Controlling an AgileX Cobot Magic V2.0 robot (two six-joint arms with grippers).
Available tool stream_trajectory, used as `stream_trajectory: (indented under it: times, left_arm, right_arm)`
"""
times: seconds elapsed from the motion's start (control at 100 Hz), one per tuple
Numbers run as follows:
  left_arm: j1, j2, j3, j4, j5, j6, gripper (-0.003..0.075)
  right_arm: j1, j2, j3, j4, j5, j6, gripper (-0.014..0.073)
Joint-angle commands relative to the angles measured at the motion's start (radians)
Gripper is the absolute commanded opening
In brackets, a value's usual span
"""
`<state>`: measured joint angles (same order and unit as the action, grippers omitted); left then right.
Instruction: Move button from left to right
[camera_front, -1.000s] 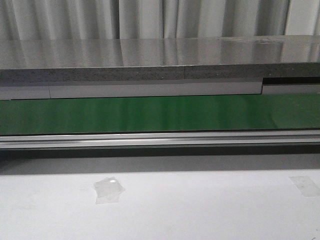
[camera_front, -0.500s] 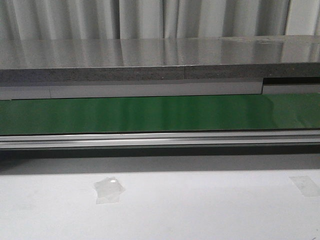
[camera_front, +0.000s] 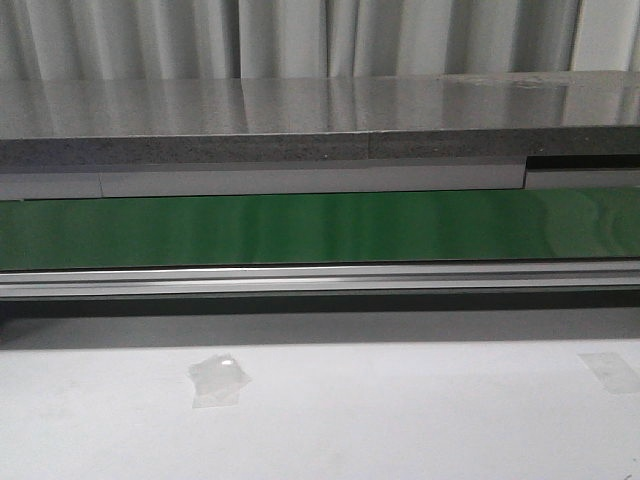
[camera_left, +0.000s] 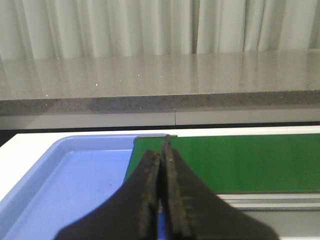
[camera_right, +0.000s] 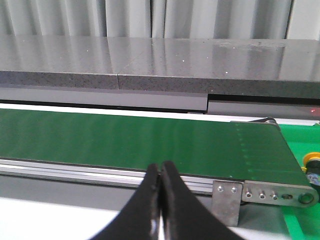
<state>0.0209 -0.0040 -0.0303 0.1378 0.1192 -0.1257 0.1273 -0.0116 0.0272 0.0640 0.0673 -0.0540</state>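
1. Left gripper (camera_left: 161, 155): black fingers pressed together, nothing between them; lower centre of the left wrist frame.
2. Right gripper (camera_right: 160, 172): fingers likewise closed and empty; lower centre of the right wrist frame.
3. Button (camera_right: 313, 161): orange-yellow cap cut off by the right edge of the right wrist frame, beyond the green conveyor belt's (camera_front: 320, 228) end.
4. Blue tray (camera_left: 75, 175): lower left of the left wrist frame, beside the belt.
5. Tape patch (camera_front: 218, 380): on the white table (camera_front: 400, 420), lower left of the front frame.

A green conveyor belt (camera_front: 320, 228) runs across behind a white table (camera_front: 400, 420).
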Motion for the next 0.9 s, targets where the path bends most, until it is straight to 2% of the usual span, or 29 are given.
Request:
stream_trajectory:
  times: [0.0, 0.33, 0.89]
  left_arm:
    - [-0.008, -0.033, -0.011, 0.006, -0.089, -0.013, -0.002]
    - [-0.008, -0.033, 0.075, 0.006, -0.21, -0.013, -0.002]
    - [-0.008, -0.033, 0.075, 0.002, -0.201, -0.013, -0.002]
  right_arm:
    - [-0.002, -0.017, -0.015, 0.0, -0.081, 0.002, -0.0068]
    - [-0.002, -0.017, -0.015, 0.0, -0.081, 0.002, -0.0068]
    - [-0.002, -0.017, -0.015, 0.0, -0.081, 0.002, -0.0068]
